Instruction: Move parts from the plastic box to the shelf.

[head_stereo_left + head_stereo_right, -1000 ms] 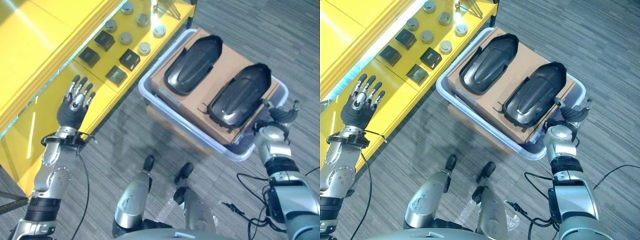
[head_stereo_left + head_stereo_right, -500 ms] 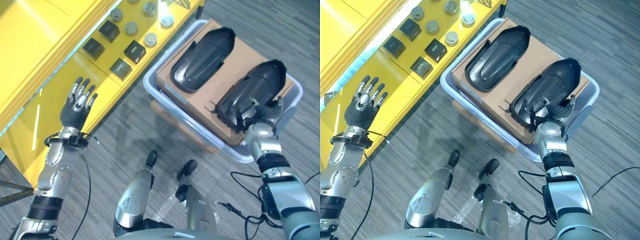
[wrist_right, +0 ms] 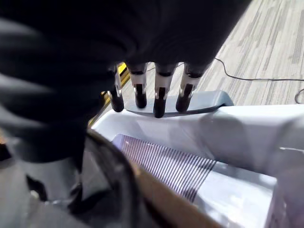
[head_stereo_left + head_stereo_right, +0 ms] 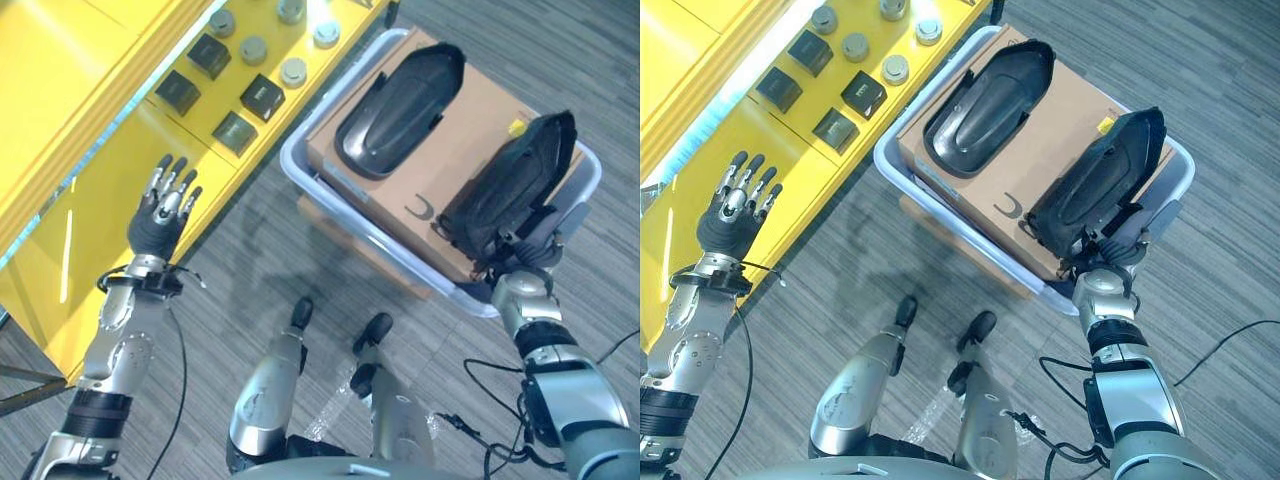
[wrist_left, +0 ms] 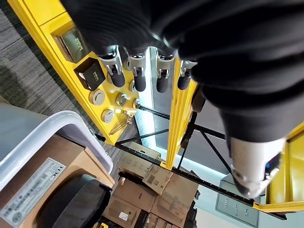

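Two black shell-shaped parts lie on a cardboard sheet in the grey plastic box. The left part lies flat. The right part stands tipped up on its edge. My right hand is at its near end, by the box's near corner, and starts to close on its rim. In the right wrist view its fingers reach past the dark rim over the box wall. My left hand hovers open with its fingers spread above the yellow shelf, holding nothing.
Black square blocks and round metal discs lie in rows on the shelf's far part, next to the box. The box rests on a low cardboard support on the grey striped floor. Stacked cartons show beyond the shelf.
The right black part has been tipped up from flat onto its edge by my right hand, baring more cardboard. The left hand holds its place; the camera shifted slightly.
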Tool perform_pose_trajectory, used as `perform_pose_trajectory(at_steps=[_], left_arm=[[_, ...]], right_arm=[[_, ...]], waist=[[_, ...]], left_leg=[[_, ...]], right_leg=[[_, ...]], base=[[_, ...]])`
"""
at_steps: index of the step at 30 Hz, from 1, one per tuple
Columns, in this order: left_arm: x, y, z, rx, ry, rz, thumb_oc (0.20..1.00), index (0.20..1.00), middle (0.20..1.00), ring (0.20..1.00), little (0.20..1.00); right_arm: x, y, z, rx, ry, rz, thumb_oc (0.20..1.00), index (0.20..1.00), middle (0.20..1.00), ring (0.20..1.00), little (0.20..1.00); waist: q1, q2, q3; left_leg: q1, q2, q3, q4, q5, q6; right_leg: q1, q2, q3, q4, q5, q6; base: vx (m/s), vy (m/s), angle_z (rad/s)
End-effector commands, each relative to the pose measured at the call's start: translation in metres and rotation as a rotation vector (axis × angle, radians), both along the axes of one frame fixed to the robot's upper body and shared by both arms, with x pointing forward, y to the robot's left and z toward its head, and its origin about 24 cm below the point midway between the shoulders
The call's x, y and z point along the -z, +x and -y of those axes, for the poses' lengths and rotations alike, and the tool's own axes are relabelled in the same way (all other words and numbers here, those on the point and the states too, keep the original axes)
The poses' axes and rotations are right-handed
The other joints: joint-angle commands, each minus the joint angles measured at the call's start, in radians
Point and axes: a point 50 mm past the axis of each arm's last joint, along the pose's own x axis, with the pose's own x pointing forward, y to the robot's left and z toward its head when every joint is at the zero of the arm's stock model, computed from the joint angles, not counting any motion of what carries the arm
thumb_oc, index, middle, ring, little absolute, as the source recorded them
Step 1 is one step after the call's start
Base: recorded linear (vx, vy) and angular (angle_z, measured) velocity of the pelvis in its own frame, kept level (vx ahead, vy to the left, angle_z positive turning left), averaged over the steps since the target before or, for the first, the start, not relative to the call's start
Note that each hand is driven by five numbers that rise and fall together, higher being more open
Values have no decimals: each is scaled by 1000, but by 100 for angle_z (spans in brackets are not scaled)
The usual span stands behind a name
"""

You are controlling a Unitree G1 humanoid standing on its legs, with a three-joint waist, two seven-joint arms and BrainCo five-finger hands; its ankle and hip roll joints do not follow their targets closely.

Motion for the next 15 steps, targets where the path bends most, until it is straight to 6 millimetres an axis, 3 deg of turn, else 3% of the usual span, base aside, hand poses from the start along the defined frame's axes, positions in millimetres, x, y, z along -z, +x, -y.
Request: perform_pose_trajectory(at_steps=[1, 10, 13, 15], left_arm=[[-15, -5, -2, 1, -29, 118, 1000, 1000, 1000, 1000, 1000], [-16, -4, -2, 12, -29, 118, 1000, 1000, 1000, 1000, 1000], [-17, -6, -2, 15, -28, 130, 1000, 1000, 1000, 1000, 1000], [-19, -9, -3, 15, -13, 138, 1000, 1000, 1000, 1000, 1000]], right_arm=[[-7, -2, 7, -22, -86, -12, 200, 200, 200, 200, 200], [-23, 5, 5, -51, -81, 87, 200, 200, 200, 200, 200], [-37, 8, 0, -59, -91, 180, 200, 200, 200, 200, 200], [-59, 8, -5, -61, -101, 315, 200, 200, 200, 200, 200]], waist=[[6, 5, -14], [9, 5, -13], [8, 2, -14], [6, -3, -21]], left_leg=[[-87, 9, 43, -2, 17, -17], [-81, 6, 44, -8, 18, -13], [-72, 8, 45, -18, 19, -12], [-57, 10, 46, -25, 18, -10]], right_leg=[[78, -86, 22, 62, -134, 121], [75, -88, 21, 65, -131, 123], [80, -85, 21, 60, -129, 124], [91, -83, 23, 56, -131, 124]], base=[[0, 0, 0], [0, 0, 0], [0, 0, 0], [0, 0, 0]])
